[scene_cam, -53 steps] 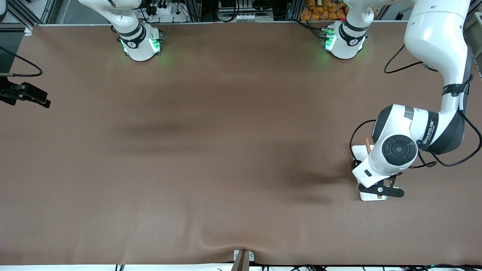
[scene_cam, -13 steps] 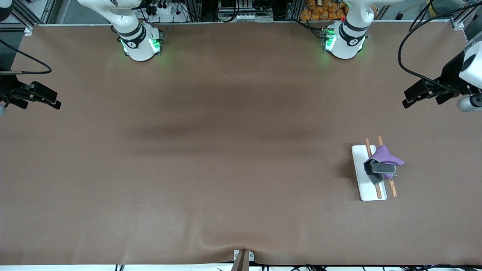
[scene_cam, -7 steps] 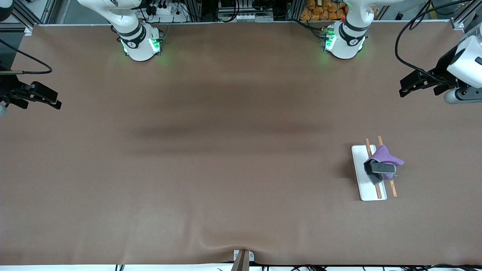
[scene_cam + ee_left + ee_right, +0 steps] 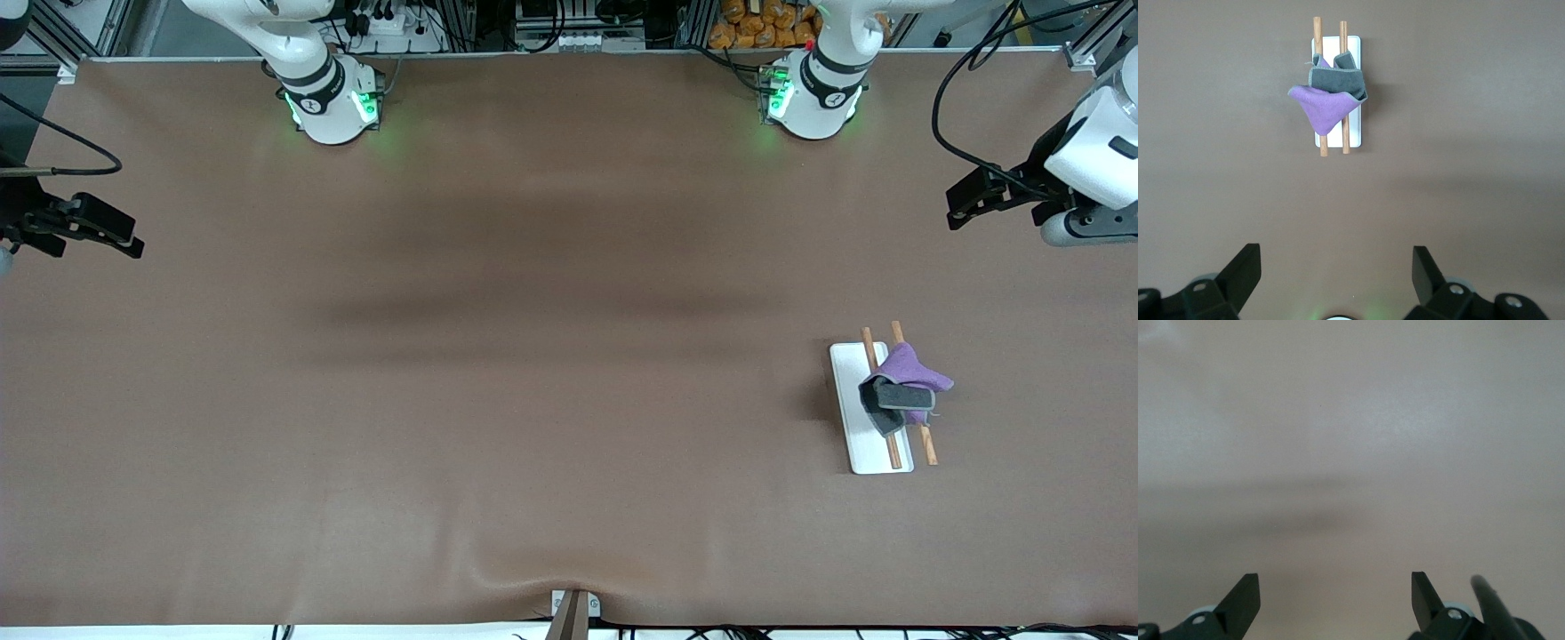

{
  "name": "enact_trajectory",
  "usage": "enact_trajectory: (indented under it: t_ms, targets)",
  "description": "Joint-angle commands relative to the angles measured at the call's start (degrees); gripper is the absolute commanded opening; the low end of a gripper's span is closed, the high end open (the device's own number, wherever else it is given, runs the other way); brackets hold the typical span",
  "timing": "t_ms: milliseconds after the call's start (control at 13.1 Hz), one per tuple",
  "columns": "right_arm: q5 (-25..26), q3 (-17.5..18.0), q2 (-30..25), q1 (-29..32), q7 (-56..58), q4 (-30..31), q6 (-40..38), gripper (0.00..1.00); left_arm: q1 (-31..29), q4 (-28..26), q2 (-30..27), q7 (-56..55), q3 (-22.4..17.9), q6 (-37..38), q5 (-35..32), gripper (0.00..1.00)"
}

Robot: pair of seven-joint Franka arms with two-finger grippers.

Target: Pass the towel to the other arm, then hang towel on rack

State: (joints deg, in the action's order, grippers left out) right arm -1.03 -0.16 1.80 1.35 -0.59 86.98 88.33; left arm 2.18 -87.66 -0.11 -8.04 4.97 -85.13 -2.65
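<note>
While both arms hang idle above the table (image 4: 498, 400), I see the left tool (image 4: 965, 203) with its fingers spread wide, holding nothing, up over the left arm's end of the table. My right tool (image 4: 124, 240) is spread and empty too, over the right arm's end. From the left tool, the rack (image 4: 867, 444) lies at about seven o'clock in the front view, on the table. Its white base and two wooden rods (image 4: 892, 449) run lengthwise from the front camera toward the robots' bases. The towel (image 4: 909, 366) is draped across both rods, purple part toward the bases, grey folded part nearer the camera, one purple corner pointing off the rack. I can read no writing anywhere.
</note>
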Motion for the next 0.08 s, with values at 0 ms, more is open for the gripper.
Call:
enact_trajectory:
  t_ms: [0]
  targets:
    - [-0.64,-0.89,-0.92,-0.82,0.59,1.08,0.53,1.0,0.19,-0.58,-1.38,0.65,-0.22,-0.13,-0.07,1.0]
